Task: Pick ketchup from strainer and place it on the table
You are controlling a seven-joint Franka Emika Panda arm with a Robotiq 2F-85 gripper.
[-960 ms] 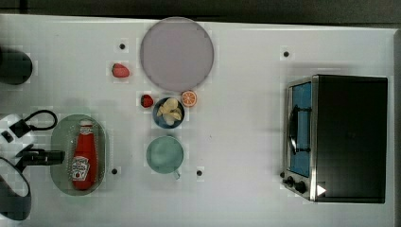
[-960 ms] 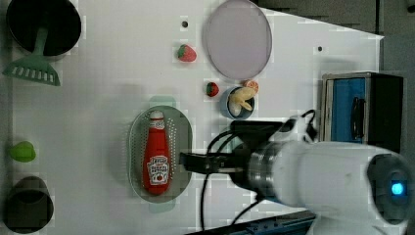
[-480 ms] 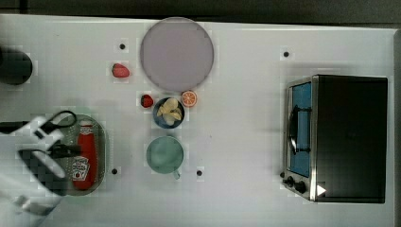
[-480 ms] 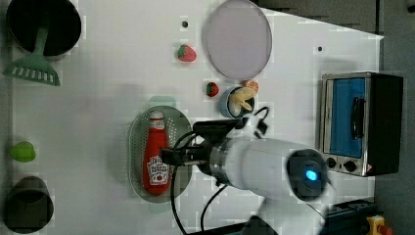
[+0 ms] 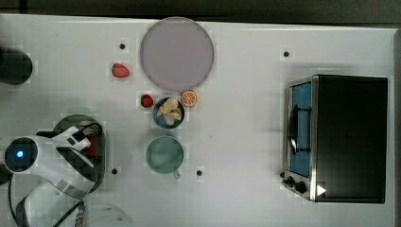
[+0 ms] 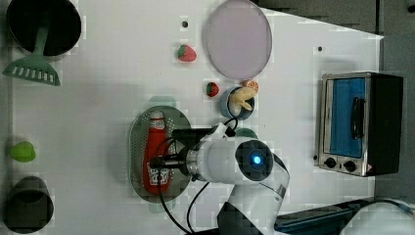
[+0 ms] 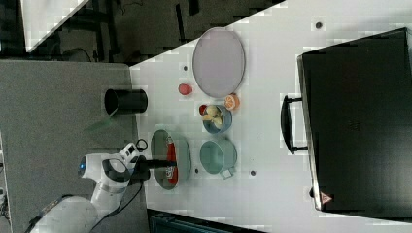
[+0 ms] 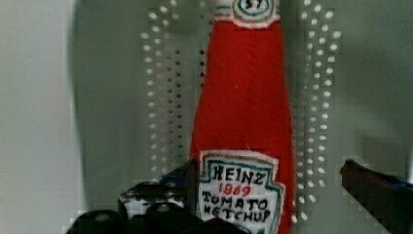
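The ketchup (image 8: 243, 107), a red bottle with a white shield label, lies flat in the pale green strainer (image 6: 136, 147) on the white table (image 5: 236, 189). In the left view the ketchup (image 6: 156, 147) points its white cap toward the left view's top. My gripper (image 8: 268, 195) is open low over the bottle's label end, one finger (image 8: 160, 187) close beside the label and the other (image 8: 375, 187) well clear on the far side. In the top view my arm covers most of the strainer (image 5: 66, 124), and only a red strip of ketchup (image 5: 91, 145) shows.
A teal cup (image 5: 164, 154), a blue bowl of banana pieces (image 5: 169, 112), an orange slice (image 5: 189, 98), two strawberries (image 5: 120, 70) and a purple plate (image 5: 177, 53) sit mid-table. A toaster oven (image 5: 340, 137) stands at the top view's right. A black cup (image 6: 43, 27) holds a green spatula.
My arm has come down over the strainer, and the gripper now straddles the ketchup's label end. The ketchup has not moved.
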